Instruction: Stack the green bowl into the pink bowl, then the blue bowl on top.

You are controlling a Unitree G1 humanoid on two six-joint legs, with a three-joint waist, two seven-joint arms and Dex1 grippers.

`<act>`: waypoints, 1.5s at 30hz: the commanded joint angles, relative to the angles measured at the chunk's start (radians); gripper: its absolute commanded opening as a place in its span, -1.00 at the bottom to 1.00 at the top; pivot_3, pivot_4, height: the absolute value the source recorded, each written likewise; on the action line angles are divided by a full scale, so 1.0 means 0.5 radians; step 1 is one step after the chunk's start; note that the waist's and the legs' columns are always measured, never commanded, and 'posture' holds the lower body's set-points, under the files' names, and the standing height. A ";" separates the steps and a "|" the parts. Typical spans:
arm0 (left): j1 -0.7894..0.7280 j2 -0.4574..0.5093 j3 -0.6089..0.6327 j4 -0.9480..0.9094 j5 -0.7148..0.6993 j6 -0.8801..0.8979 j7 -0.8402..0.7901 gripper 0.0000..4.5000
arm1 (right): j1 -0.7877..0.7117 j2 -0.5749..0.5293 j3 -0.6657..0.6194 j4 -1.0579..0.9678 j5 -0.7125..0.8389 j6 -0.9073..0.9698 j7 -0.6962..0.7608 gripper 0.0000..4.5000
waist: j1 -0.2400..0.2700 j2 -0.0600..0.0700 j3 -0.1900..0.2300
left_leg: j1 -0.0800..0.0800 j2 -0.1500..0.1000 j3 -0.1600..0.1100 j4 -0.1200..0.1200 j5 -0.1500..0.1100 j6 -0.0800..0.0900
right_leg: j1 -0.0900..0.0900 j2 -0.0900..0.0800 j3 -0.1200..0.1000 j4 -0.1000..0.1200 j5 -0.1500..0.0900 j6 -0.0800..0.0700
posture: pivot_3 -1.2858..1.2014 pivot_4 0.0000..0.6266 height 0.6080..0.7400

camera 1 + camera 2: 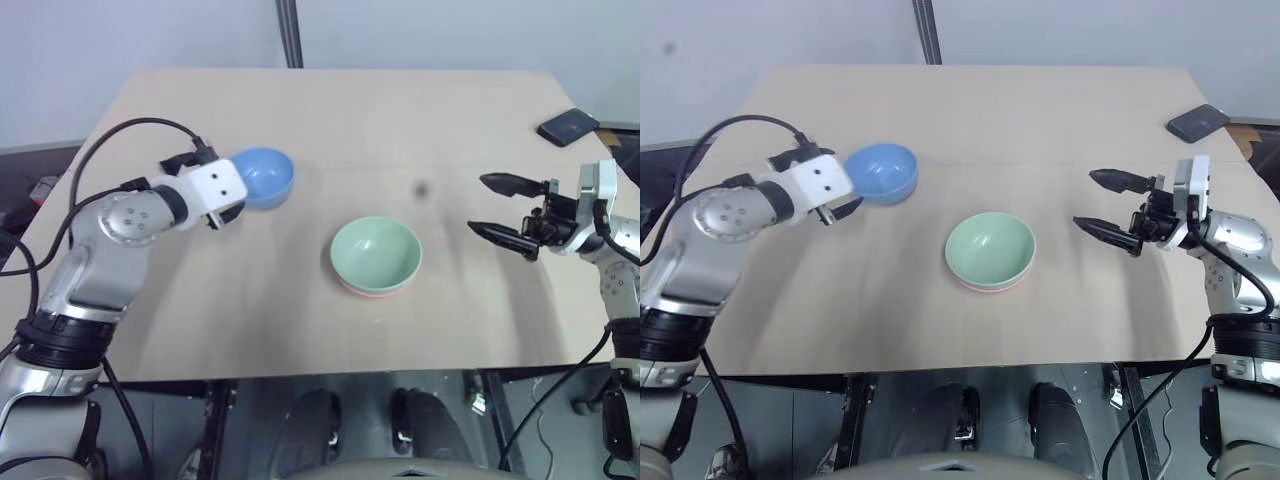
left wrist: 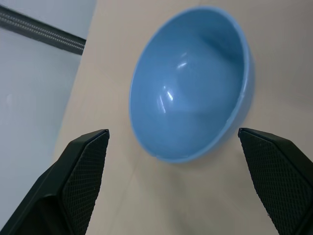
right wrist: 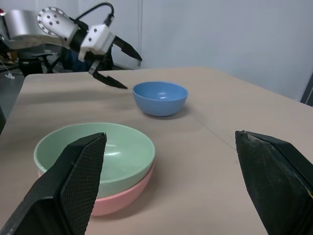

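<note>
Tan table (image 1: pixel 330 110), blue bowl (image 1: pixel 264 176) upright, mouth up

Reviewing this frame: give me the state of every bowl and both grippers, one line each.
green bowl: upright, nested inside the pink bowl, empty.
pink bowl: upright on the table, holding the green bowl.
blue bowl: upright on the table, alone, not yet stacked, not gripped.
left gripper: open, empty, close beside the blue bowl.
right gripper: open, empty, off to the side of the stacked bowls.
</note>
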 commanded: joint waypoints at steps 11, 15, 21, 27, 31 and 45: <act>-0.234 -0.199 -0.291 0.255 0.346 -0.189 -0.069 -0.27 | -0.029 -0.008 -0.040 0.002 -0.040 -0.088 -0.049 1.00 | -0.005 -0.001 0.000 | 0.000 0.000 0.001 0.000 0.000 0.000 | -0.001 0.001 0.001 0.003 0.000 0.000 | 0.03 -0.52 0.98; -0.256 -0.251 -0.277 0.288 0.371 -0.186 -0.085 -0.98 | -0.014 -0.020 -0.050 -0.001 -0.043 -0.093 -0.052 1.00 | -0.002 -0.001 0.000 | 0.000 0.000 0.001 0.001 0.000 0.000 | -0.001 0.000 0.001 0.004 0.000 0.000 | 0.03 -0.52 0.98; -0.254 -0.314 -0.215 0.200 0.221 -0.234 -0.222 -0.98 | 0.019 -0.037 -0.057 -0.032 -0.043 -0.087 -0.054 1.00 | -0.002 -0.001 0.000 | 0.000 0.000 0.000 0.001 0.000 0.000 | -0.001 0.000 0.001 0.005 0.000 0.000 | 0.03 -0.52 0.98; -0.340 -0.483 -0.011 -0.146 -0.424 -0.375 -0.529 -0.98 | 0.074 -0.063 -0.078 -0.066 -0.039 -0.085 -0.084 1.00 | 0.000 -0.002 0.001 | -0.002 0.000 -0.002 0.004 0.000 0.001 | -0.001 -0.003 0.000 0.005 0.000 0.000 | 0.03 -0.52 0.98; -0.351 -0.529 0.006 -0.329 -0.786 -0.430 -0.804 -0.98 | 0.132 -0.074 -0.103 -0.103 -0.036 -0.092 -0.116 1.00 | -0.003 -0.001 0.001 | -0.001 0.000 -0.001 0.004 0.000 0.001 | -0.001 -0.003 0.000 0.007 0.000 0.000 | 0.03 -0.52 0.98; -0.419 -0.326 -0.045 -0.223 -1.253 -0.633 -1.640 0.96 | 0.287 -0.095 -0.145 -0.250 -0.029 -0.078 -0.212 1.00 | -0.003 -0.001 0.001 | 0.003 0.000 0.002 0.005 0.000 0.000 | -0.001 0.001 0.005 0.011 0.000 0.000 | 0.03 -0.52 0.98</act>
